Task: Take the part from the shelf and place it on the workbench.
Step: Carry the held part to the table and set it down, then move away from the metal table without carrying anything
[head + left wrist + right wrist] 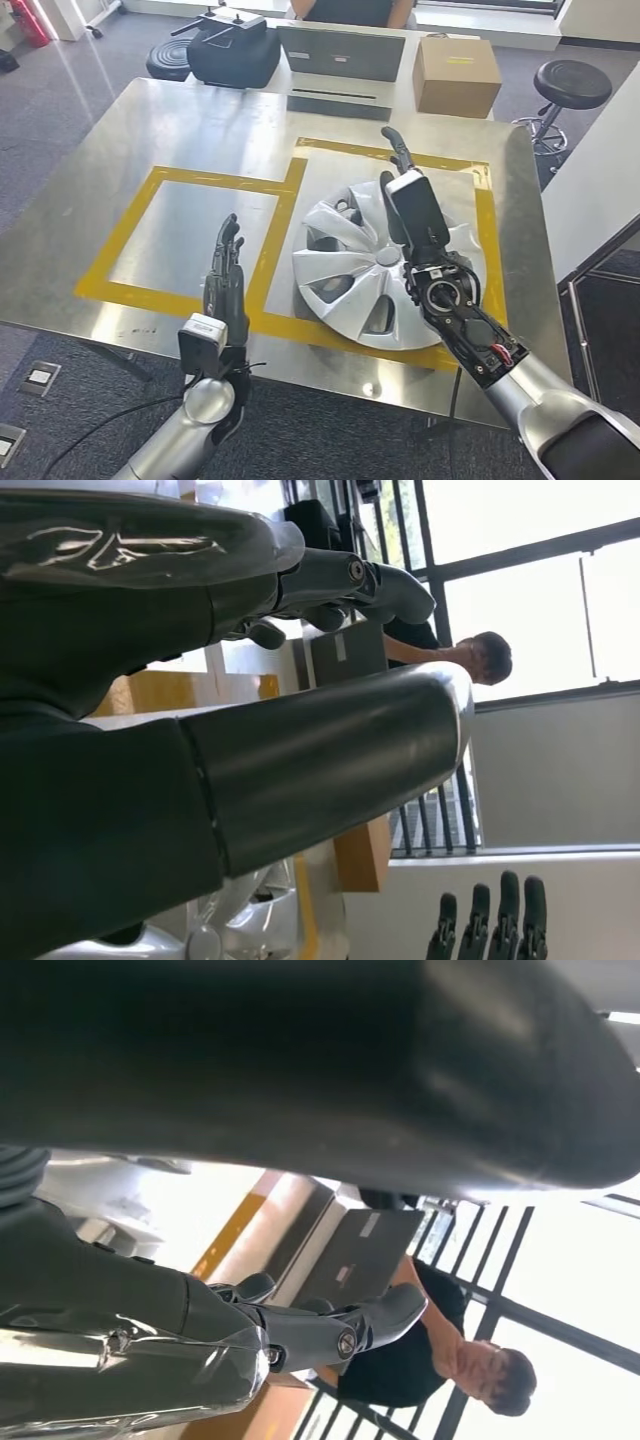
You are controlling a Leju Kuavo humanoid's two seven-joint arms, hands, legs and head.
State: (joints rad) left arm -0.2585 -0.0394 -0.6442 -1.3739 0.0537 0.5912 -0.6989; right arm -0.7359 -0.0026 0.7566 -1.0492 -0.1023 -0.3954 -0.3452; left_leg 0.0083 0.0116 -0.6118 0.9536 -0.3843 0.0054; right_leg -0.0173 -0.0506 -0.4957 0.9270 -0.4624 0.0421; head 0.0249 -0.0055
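Nearest us, the left robot hand (225,275) hangs over the near edge of the table (98,180), fingers straight and apart, holding nothing; it sits above the yellow tape outline (124,225) of the left box, well apart from the part.

Further in and to the right, the right robot hand (404,195) reaches out above the wheel cover (355,265), the part we take the task to mean. The cover already lies flat on the table inside the right taped box, face up, so we judge the placing as essentially done. It is round, so it has no long axis to speak of. The right robot hand is the nearer one by far, directly over the cover's far-right side, and any withdrawal would run back toward us along the forearm.

That hand looks spread with one finger stretched forward, and we see nothing in its grasp. Whether its underside touches the cover we cannot tell, because the wrist camera housing hides the contact.

Beyond the table stand a laptop (341,52), a cardboard box (456,74) and a black case (232,50), with a seated person (445,1355) behind them, cut off in the head view.
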